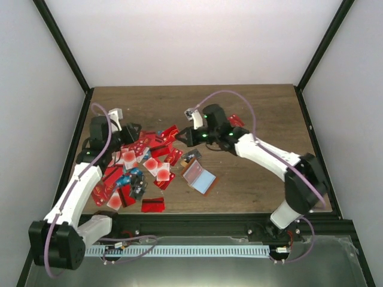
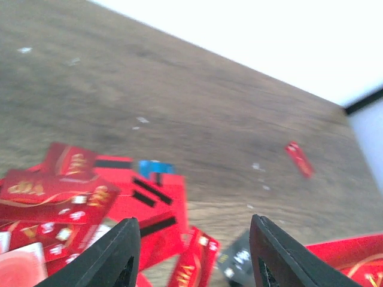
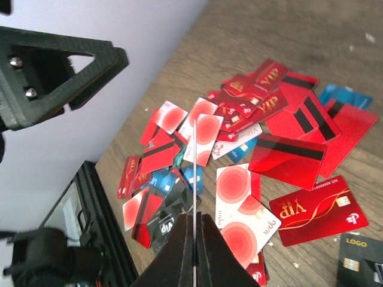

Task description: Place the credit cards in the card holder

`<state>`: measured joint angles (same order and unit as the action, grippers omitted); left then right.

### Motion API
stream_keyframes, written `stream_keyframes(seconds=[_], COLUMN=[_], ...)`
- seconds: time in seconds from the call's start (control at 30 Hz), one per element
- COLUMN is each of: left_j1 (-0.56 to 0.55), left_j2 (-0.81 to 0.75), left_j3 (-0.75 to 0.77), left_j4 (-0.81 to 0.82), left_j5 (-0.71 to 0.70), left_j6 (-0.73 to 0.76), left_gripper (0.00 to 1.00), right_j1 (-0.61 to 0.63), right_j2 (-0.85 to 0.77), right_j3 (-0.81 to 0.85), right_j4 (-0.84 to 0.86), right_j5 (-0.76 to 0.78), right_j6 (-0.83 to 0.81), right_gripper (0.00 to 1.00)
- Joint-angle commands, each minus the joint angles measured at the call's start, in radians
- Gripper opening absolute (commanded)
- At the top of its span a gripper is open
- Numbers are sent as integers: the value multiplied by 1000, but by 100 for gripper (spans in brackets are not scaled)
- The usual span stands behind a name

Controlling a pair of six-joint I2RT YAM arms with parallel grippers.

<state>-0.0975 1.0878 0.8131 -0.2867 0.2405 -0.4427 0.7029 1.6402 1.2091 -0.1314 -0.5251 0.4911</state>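
One credit card (image 3: 195,155) is clamped edge-on in the fully closed right gripper (image 3: 195,222) | card holder (image 1: 198,174) is laid unfolded mid-worktop, just nearward of those jaws, long axis diagonal, right arm nearer | left gripper (image 2: 192,239) is parted halfway, empty, above loose cards (image 2: 72,197)

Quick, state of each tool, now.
Left tool: open, holding nothing.
Right tool: closed on one card, seen edge-on.
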Motion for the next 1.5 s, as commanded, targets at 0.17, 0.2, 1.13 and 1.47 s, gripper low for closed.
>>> stream_keyframes(seconds=[0.17, 0.2, 1.13, 1.47], left_j1=[-150, -162, -568, -611], left_j2=[-203, -221, -417, -399], left_j3=[-11, -17, -96, -75], left_j4=[-51, -46, -163, -200], left_j5=[289, 335, 454, 452], left_j6=[99, 103, 148, 173], left_gripper=[54, 54, 27, 4], right_j1=[-13, -13, 84, 84], right_j2=[-301, -323, -400, -413], right_j3=[-223, -241, -266, -261], right_j4=[0, 7, -101, -94], right_j5=[-273, -321, -582, -575], right_j6=[-290, -298, -484, -477], right_gripper=[1, 1, 1, 1])
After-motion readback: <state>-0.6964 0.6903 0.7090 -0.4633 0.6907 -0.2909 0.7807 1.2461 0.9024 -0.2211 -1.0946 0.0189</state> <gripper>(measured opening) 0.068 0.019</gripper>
